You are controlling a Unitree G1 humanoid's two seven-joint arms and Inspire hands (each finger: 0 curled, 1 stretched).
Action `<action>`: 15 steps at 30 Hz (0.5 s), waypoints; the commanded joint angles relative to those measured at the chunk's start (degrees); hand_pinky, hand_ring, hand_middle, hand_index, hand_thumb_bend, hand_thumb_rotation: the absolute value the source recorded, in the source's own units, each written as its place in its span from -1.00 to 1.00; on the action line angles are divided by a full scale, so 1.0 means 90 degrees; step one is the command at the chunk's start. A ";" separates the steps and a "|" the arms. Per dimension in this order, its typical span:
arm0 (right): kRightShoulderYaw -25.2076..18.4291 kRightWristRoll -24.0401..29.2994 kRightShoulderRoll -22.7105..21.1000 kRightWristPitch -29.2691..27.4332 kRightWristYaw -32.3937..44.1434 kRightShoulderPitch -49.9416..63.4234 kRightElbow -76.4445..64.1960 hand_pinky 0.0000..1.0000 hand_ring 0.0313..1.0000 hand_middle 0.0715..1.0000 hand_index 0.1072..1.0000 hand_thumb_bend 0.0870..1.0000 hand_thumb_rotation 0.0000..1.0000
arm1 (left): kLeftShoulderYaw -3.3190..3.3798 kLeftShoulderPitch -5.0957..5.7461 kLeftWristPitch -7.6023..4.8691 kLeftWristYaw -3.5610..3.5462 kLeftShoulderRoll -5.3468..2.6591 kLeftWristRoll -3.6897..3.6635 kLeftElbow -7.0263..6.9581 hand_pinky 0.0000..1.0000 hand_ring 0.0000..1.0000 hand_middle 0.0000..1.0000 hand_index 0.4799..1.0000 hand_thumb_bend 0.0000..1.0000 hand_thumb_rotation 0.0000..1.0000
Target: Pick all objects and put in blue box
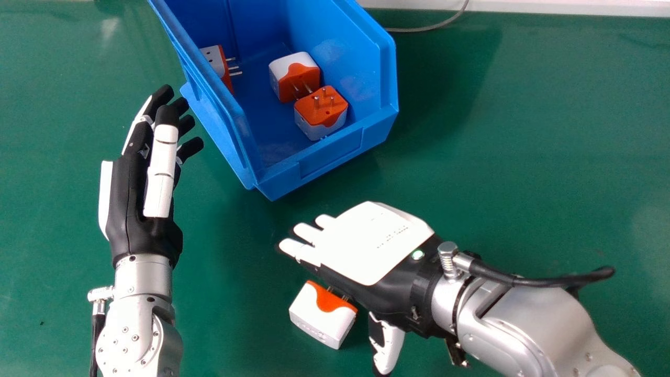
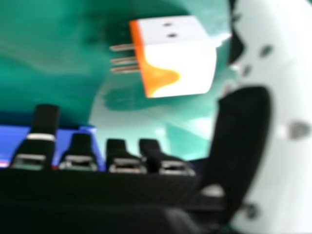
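Observation:
In the head view, my right hand [image 1: 366, 246] is palm down over the table, its fingers relaxed and its thumb apart, close beside a white and orange plug adapter [image 1: 323, 314]. The right hand view has the same adapter [image 2: 178, 63] with its prongs out, between the thumb and the fingers of my right hand [image 2: 243, 136] and not held. My left hand [image 1: 149, 173] is open at the left, beside the blue box [image 1: 330, 157]. Inside the box lie three similar adapters: one at its left wall [image 1: 215, 60], one farther back [image 1: 296, 76], one near the front [image 1: 320, 112].
The green table [image 1: 523, 157] extends around the box. A grey cable [image 1: 429, 27] runs along the table's far edge by a white strip [image 1: 549, 6]. A black cable [image 1: 544, 280] hangs off my right wrist.

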 commanded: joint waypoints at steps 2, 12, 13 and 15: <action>0.0005 -0.0014 0.0058 -0.0057 -0.0184 -0.0098 -0.0041 0.55 0.93 0.97 0.90 0.56 -0.89 | -0.0036 -0.0016 -0.0054 -0.0034 0.0031 -0.0019 -0.0175 0.61 0.71 0.73 0.48 0.29 0.57; 0.0043 0.0031 0.0005 -0.0163 -0.0308 -0.0125 0.0017 0.51 0.91 0.96 0.89 0.50 -0.96 | -0.0055 -0.0007 -0.0037 0.0066 -0.0005 0.0080 -0.0262 0.61 0.72 0.74 0.50 0.28 0.59; 0.0055 0.0014 -0.0006 -0.0208 -0.0388 -0.0116 0.0057 0.51 0.91 0.96 0.89 0.50 -0.96 | -0.0057 -0.0004 -0.0041 0.0068 -0.0006 0.0080 -0.0265 0.61 0.72 0.74 0.50 0.28 0.59; 0.0079 -0.0003 -0.0016 -0.0273 -0.0509 -0.0102 0.0128 0.51 0.91 0.96 0.89 0.50 -0.96 | -0.0064 -0.0004 -0.0071 0.0087 0.0002 0.0109 -0.0252 0.61 0.72 0.74 0.50 0.28 0.59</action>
